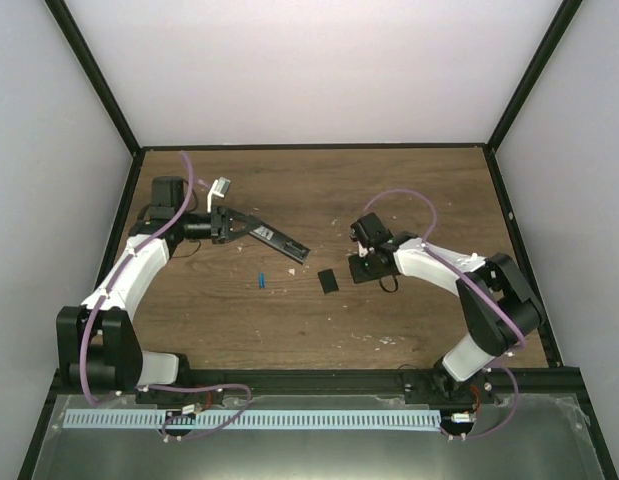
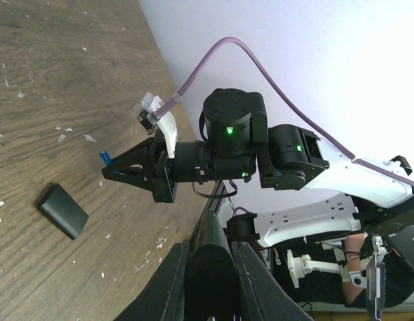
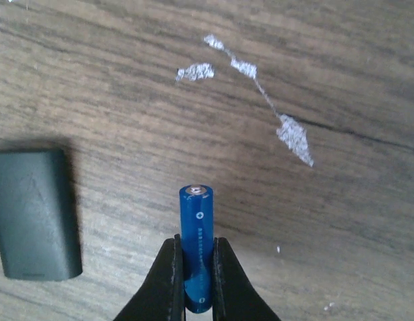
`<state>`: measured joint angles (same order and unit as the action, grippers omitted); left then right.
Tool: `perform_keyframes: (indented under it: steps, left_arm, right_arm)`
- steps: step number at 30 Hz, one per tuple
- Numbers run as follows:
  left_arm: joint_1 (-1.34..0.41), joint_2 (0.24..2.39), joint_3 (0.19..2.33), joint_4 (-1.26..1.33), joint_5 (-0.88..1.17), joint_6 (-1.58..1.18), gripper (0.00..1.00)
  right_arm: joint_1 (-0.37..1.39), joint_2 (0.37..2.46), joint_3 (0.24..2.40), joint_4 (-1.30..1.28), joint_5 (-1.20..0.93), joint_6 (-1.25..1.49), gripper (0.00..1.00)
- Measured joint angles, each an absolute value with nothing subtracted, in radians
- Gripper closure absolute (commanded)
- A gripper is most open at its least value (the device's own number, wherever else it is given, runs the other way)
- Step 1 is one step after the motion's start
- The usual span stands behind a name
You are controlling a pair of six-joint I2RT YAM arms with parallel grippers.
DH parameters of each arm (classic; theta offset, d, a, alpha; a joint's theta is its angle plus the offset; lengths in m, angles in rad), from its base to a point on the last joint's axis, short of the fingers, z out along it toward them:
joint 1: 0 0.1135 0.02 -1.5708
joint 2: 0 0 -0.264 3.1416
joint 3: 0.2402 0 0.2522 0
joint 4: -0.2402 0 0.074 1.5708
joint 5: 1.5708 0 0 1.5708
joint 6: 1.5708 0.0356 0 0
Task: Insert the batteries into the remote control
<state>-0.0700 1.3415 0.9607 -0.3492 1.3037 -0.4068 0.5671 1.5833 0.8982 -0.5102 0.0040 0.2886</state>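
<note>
Blue battery [image 3: 196, 221], metal terminal at its free end, is pinched in the right tool [image 3: 196, 244] just right of the cover [image 3: 34, 214]; second battery [image 1: 261, 281] lies on the surface [image 1: 409, 200] left of the cover; left tool [image 1: 227, 222] clamps the remote [image 1: 279, 240].

Brown wood-grain desk [image 1: 319, 190], scratched, white flecks scattered. Small black squarish cover [image 1: 329, 281] flat on desk near centre, slightly toward 6 o'clock; corners rounded. Right wrist view: cover at 9 o'clock edge, white scuff marks [image 3: 290, 134] in ragged line toward 1 o'clock. White walls [image 1: 309, 70] at 9, 12, 3 o'clock; black corner posts [image 1: 94, 75]. Slotted white strip [image 1: 259, 420] across grey metal sheet [image 1: 529, 445] at 6 o'clock.
</note>
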Motion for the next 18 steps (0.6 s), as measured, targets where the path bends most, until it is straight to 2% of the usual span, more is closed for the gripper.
perform_keyframes:
  steps: [6,13,18]
  left_arm:
    - [-0.070,1.342,0.962,-0.356,1.303,-0.403,1.00]
    - [-0.070,1.347,0.974,-0.369,1.303,-0.390,1.00]
    - [-0.070,1.348,0.974,-0.376,1.303,-0.388,1.00]
  right_arm:
    - [0.567,1.634,0.898,-0.482,0.033,0.276,0.94]
    - [0.567,1.656,0.902,-0.480,0.058,0.271,0.81]
    - [0.567,1.676,0.936,-0.528,0.065,0.266,0.77]
